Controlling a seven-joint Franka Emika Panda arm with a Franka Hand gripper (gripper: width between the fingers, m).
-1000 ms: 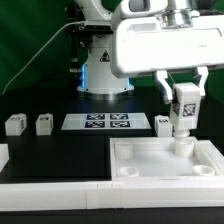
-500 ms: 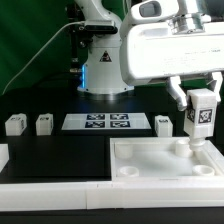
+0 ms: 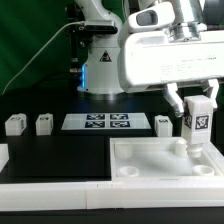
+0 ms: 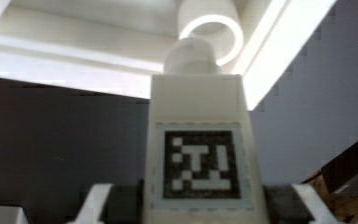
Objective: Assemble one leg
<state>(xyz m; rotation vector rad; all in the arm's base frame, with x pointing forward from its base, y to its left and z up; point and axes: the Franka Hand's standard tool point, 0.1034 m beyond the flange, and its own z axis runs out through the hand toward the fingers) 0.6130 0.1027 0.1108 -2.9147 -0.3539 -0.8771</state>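
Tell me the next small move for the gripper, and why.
Probably ease the leg down and over toward the corner socket. The gripper is shut on the leg, whose lower end is not yet at that socket of the tray-like piece, and the wrist view shows them not yet lined up.

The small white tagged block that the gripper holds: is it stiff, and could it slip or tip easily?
The small white plastic leg is probably rigid: it shows straight edges in the gripper. Its smooth faces may slip. Taller than wide, it might tip if pushed high.
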